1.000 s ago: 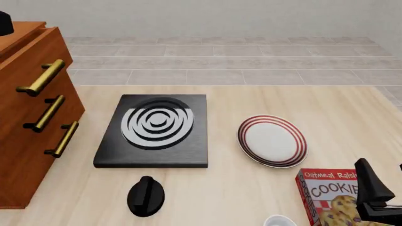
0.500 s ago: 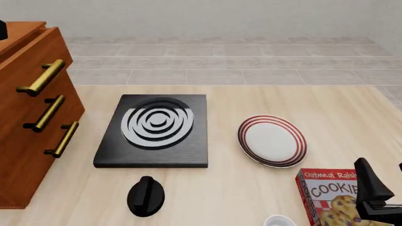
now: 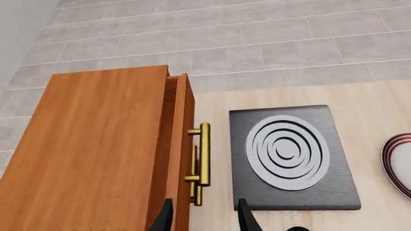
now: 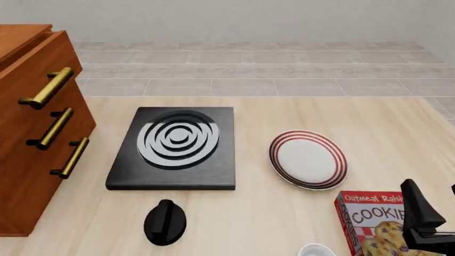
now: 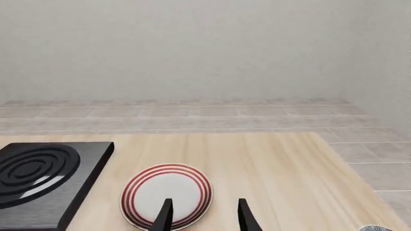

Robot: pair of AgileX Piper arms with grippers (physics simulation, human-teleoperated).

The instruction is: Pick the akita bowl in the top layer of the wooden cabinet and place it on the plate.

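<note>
Overhead, your left end effector (image 3: 204, 221), fingers spread, sits above the top layer (image 3: 182, 144); its handle (image 3: 203, 154) runs frame-vertical, just ahead.

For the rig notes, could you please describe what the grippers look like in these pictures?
Both grippers show as pairs of slim black fingers tapering to points: the left gripper and the right gripper. In the front view the right one is a blocky black body with an upright pointed finger. No cables or markings show.

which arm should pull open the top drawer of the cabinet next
Left. Its open tool looks down just above the top drawer and brass handle. The right tool faces the plate, far from the cabinet.
</note>
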